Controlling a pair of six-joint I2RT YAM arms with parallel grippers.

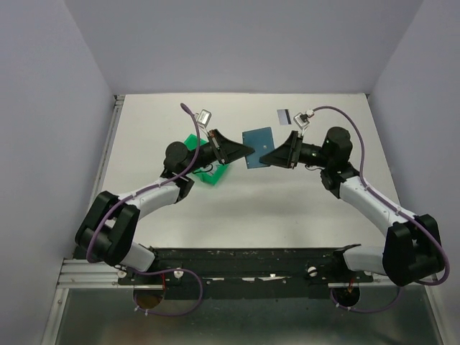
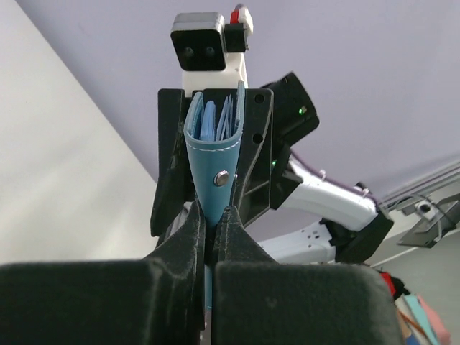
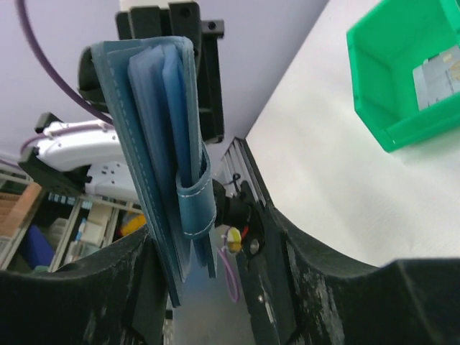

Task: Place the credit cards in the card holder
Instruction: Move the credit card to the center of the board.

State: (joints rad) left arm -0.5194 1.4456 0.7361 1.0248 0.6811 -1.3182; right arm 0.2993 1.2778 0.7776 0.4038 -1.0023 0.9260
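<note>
**Left wrist view:** the lower edge of the card holder (image 2: 215,162) is hidden between the fingers of the left hand (image 2: 210,219). What fills its pockets shows as thin light blue layers.

**Right wrist view:** its lower end is hidden between the fingers of the right hand (image 3: 201,251). Beyond that hand, the green bin (image 3: 374,79) is cut by the frame edge, and its wall covers part of the credit cards (image 3: 437,77) inside.

**Top view:** the single card (image 1: 284,115) beyond the right hand is too small to read.
</note>
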